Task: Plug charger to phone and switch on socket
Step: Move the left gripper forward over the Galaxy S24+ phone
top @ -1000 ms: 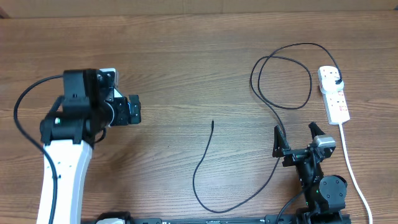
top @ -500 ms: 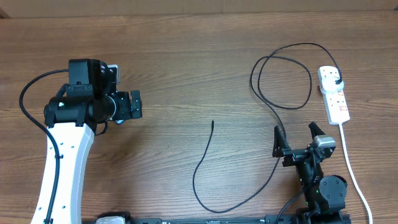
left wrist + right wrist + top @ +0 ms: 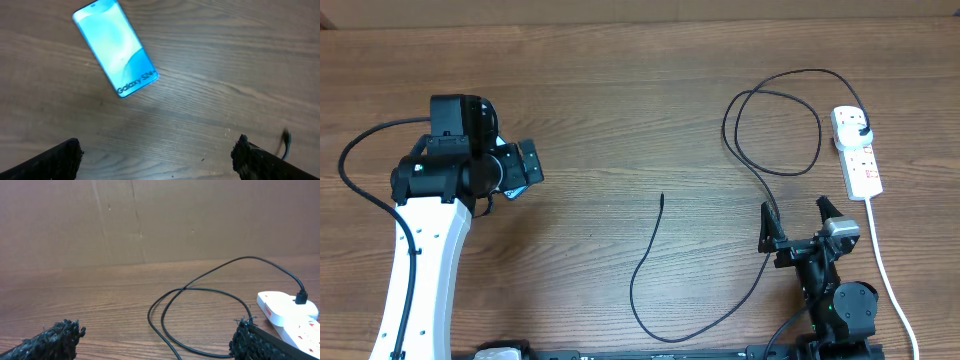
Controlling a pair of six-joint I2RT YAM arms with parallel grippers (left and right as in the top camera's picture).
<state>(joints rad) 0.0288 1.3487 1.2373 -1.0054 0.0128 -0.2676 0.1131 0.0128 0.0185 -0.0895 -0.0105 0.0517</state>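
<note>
phone (image 3: 115,48), "Galaxy S" text (ending unclear)

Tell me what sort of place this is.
Probably a robot test bench in a lab, not a home: a bare wood-grain table, a plain brown backdrop behind it, and a left arm and right arm at its near edge.

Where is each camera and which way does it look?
Overhead: above the table, looking straight down; shows both arms, left tool and right tool.
Left wrist: on the left arm, looking down at the phone; fingertips show.
Right wrist: low, looking across the table at the socket; fingertips show.
Shared: overhead and right wrist both see charger and socket.
</note>
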